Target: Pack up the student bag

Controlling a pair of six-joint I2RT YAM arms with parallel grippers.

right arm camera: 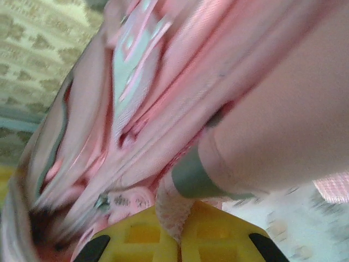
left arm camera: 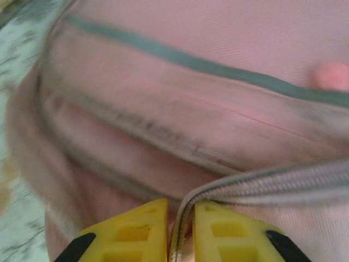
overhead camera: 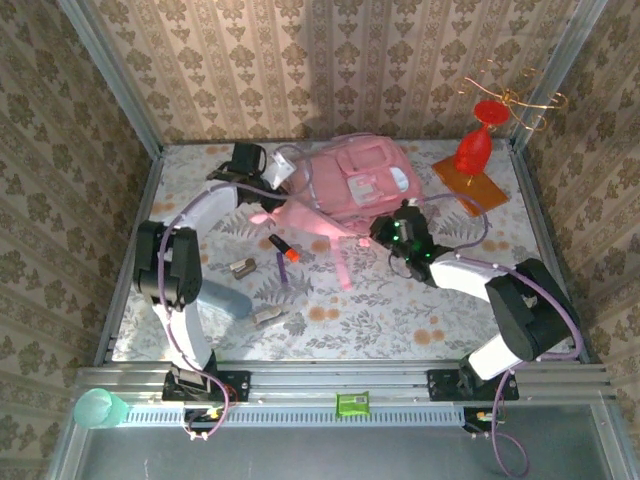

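So the student bag (overhead camera: 350,185) is lying flat toward the back of the table (overhead camera: 400,320), and both arms have a pinch on it. The left gripper (left arm camera: 180,215) has its jaws nearly together, with a thin grey-edged strip of the bag running between them. Looks like a zip edge or webbing. The right gripper (right arm camera: 177,221) has its jaws clamped on a bit of pink fabric on the bag's near right side. My read is they're trying to get a pocket or the main mouth open. If so, I'd pull the two grips apart slowly and slightly up. Keep the tension even so the soft fabric doesn't slip out of those thin pinches, and don't drag the whole bag onto the orange stick (overhead camera: 285,248) and the small bits lying in front. Honestly can't tell which zip it is. Both wrist views are blurry and super close, and from above the arms cover the grip spots. No idea whether anything is unzipped either.
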